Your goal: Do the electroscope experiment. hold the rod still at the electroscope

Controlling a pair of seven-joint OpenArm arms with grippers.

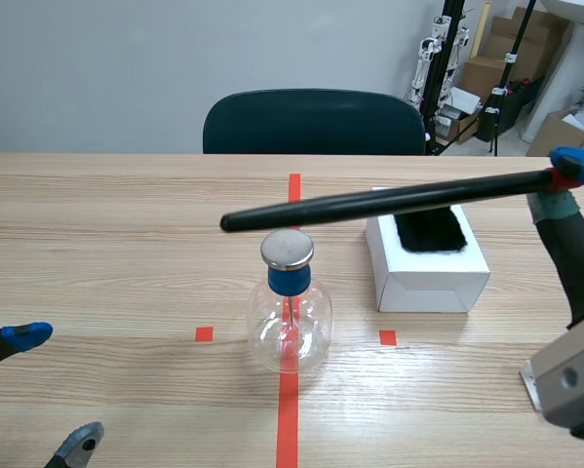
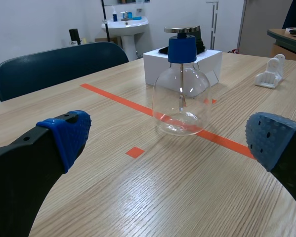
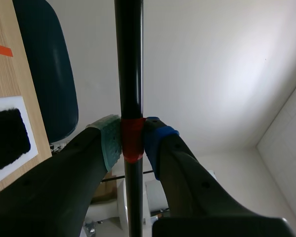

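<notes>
The electroscope is a clear glass flask with a blue neck and a round metal cap, standing on the red tape line at the table's middle. In the left wrist view the electroscope stands ahead of my left gripper, which is open and low near the front left edge. My right gripper is raised at the right and shut on a long black rod at its red-taped end. The rod runs level leftward, its tip just above and a little left of the metal cap, apart from it.
A white box with a black fur cloth on top stands right of the flask, under the rod. A dark blue chair is at the far edge. A white plastic bracket lies on the table to the right of the flask.
</notes>
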